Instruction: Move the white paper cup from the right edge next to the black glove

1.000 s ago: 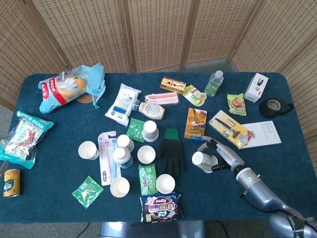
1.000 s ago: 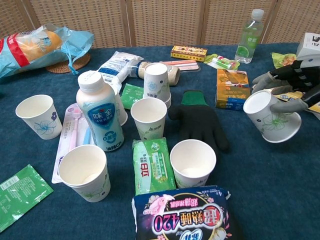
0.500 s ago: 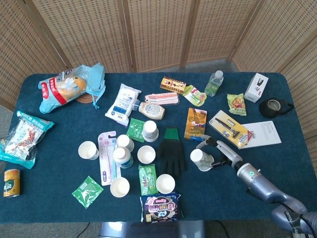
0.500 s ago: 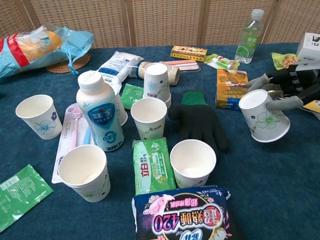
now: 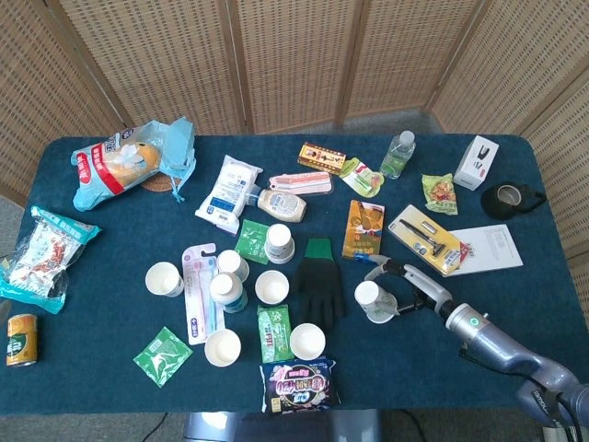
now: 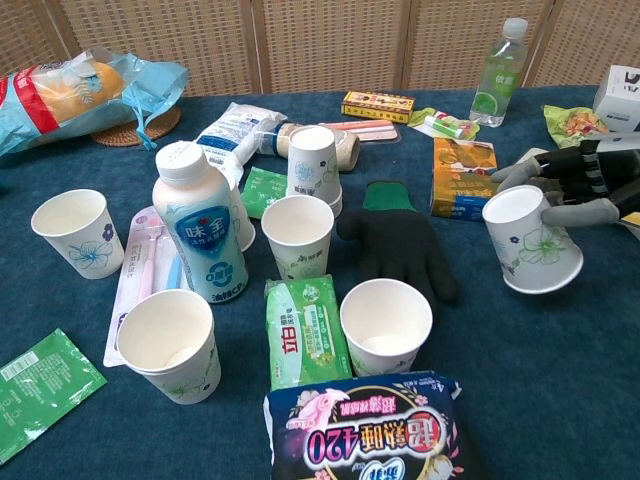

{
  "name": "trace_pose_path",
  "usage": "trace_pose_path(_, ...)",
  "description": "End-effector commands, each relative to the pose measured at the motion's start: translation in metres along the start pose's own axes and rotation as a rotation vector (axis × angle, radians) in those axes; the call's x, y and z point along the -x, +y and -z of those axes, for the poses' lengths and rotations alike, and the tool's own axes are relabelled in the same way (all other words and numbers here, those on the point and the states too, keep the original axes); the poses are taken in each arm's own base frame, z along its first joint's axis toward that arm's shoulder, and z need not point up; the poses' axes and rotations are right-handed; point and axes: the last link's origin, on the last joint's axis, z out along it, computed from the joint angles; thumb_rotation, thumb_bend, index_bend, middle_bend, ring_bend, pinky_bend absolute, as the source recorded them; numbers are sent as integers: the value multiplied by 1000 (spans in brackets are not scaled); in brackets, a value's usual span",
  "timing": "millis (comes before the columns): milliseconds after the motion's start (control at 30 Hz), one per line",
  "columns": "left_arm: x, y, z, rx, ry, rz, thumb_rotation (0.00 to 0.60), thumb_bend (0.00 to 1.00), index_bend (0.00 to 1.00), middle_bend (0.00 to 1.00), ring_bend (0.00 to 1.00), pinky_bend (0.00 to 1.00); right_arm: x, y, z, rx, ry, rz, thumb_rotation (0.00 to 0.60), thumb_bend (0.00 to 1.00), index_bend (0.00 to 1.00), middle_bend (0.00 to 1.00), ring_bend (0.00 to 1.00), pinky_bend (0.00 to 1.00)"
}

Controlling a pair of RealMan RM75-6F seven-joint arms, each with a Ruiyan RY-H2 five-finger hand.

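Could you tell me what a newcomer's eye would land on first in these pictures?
Most likely the right hand at the right of the table, holding a tilted white paper cup just right of the black glove. Next, the clutter on the blue table: several more paper cups and a tall white bottle left of the glove.

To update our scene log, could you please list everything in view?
cups: six, white, loose around table centre
held cup: one, white, tilted, right of glove
glove: one, black, centre
milk bottle: one, white, left of glove
water bottle: one, clear, far side
can: one, green-gold, near left corner
packets: many, mixed colours, spread about
table: one, dark blue
right hand: one, grey-black, holds held cup
left hand: not in view
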Motion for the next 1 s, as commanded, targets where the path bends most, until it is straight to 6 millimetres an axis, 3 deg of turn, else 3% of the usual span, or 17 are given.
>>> trace_pose_path(33, 0, 0, 0, 0, 1, 0, 600, 412, 0, 48, 57, 12, -2, 1, 2, -15, -13, 8, 600, 459, 298, 0, 0, 0)
trace_pose_path(433, -1, -2, 0, -3, 5, 4, 600, 411, 0, 48, 56, 12, -6, 0, 6, -29, -20, 20, 583, 527, 229, 0, 0, 0)
trace_pose_path(633, -1, -1, -1, 3, 11, 10, 600, 411, 0, 47, 57, 11, -6, -2, 10, -39, -26, 36, 533, 543, 177, 0, 0, 0)
trace_pose_path(1000, 0, 2, -4, 14, 12, 8, 600, 411, 0, 47, 54, 11, -14, -22, 23, -81, 5, 99, 521, 544, 146, 0, 0, 0)
